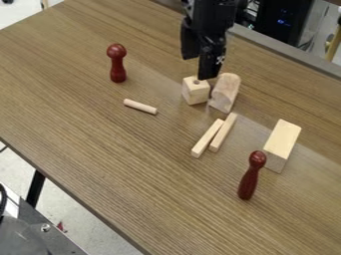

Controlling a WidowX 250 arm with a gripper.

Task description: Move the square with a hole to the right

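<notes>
Wood-grained tabletop (100, 129), set at a slant, with pale floor (86, 214) below its near edge. Nearest: one dark red turned pin (248, 180), round-headed, upright. Just behind it, toward the right: one long rectangular block (282, 139), pale wood. Next, near the middle: two slim square sticks (207, 138), lying close together lengthwise. Left of these: one short dowel (140, 106), lying flat. Beyond: one block with a rounded end (224, 93), and just beside it, on its left, the square block with a hole (194, 93), hole uppermost. Farther off to the left: a second dark red pin (118, 67), upright. Above the square block: one black claw (198, 68), hanging down, fingers parted, nothing held between them; whether a fingertip touches either block cannot be told. Farthest: one black case (279, 22) with small blue lights, past the tabletop's far edge.
</notes>
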